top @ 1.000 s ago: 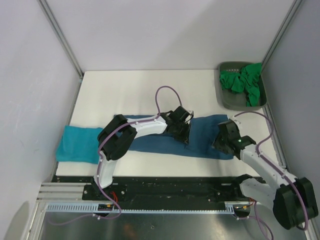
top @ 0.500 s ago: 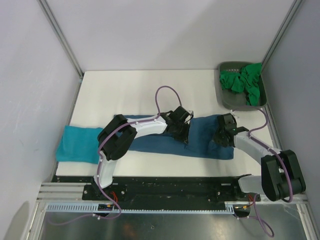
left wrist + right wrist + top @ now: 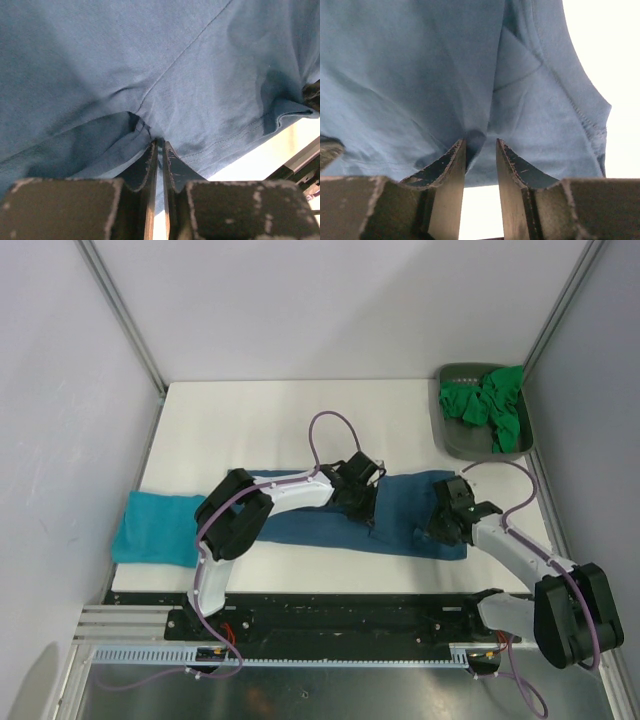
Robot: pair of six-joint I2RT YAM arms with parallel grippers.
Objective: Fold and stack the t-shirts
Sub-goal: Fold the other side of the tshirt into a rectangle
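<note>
White table [image 3: 250, 420] inside the pale-walled booth. Biggest thing on it is the dark steel-blue t-shirt [image 3: 400, 515], laid out as a long band across the near middle and already folded lengthwise imo. The turquoise t-shirt [image 3: 155, 528] is already a neat block at the near left, prob the start of the stack. The green t-shirts [image 3: 490, 405] are bunched in the grey tray [image 3: 460, 445] at the far right, waiting.

Both arms are on the blue one's near edge so I can lift and fold it over. Left gripper [image 3: 159, 142]: jaws nearly together, nipping a pucker of cloth at the tips. Right gripper [image 3: 480, 142]: jaws apart, straddling a ridge of cloth near the right end, doesn't look clamped yet.

Vs a sec ago: left arm and all the shirts are the same, but the right arm's elbow has swung around and the gripper is back at roughly the same spot.
</note>
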